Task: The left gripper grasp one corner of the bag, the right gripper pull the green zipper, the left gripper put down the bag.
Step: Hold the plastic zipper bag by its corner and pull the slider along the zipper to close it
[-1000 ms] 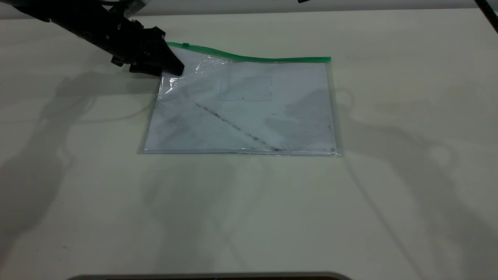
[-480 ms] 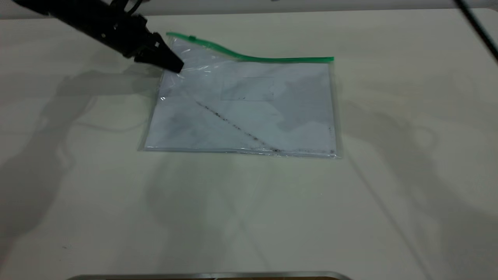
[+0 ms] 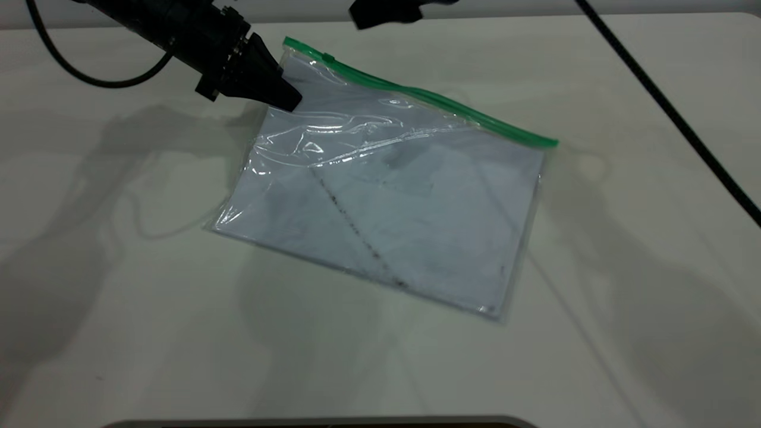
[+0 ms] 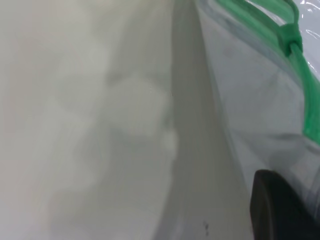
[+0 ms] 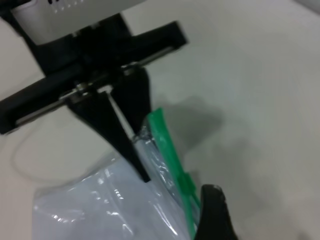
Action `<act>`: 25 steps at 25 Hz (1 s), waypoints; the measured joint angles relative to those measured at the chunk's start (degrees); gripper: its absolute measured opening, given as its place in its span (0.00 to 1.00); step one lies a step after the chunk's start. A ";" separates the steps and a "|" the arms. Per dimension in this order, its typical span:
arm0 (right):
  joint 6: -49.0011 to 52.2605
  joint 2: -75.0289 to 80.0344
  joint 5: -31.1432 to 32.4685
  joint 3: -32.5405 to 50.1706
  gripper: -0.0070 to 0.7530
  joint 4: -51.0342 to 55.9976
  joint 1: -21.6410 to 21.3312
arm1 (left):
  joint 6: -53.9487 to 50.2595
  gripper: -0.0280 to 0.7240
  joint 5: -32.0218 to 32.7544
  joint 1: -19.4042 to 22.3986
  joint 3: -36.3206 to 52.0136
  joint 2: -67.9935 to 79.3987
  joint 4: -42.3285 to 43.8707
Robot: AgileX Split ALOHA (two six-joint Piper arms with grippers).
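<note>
Clear plastic bag point(image 3: 392, 196) hung tilted, its corner point(image 3: 289, 77) pinched by the black left tool point(image 3: 284, 95). Green zipper point(image 3: 428, 95) ran away rightward; the bulky right tool point(image 3: 386, 10) hovered nearest its slider end, grip state unclear.

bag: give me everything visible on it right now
The bag is a flat, clear plastic rectangular pouch holding white paper with a dark diagonal streak. The green zipper lines its far long edge, slider tab near the held end. The left gripper pinches that corner, lifting it; the plastic wrinkles there. The rest lies skewed on the table.
</note>
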 joint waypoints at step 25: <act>-2.14 4.05 4.56 -0.81 0.53 -3.01 0.74 | 10.27 0.11 -1.61 -3.67 0.00 0.00 0.59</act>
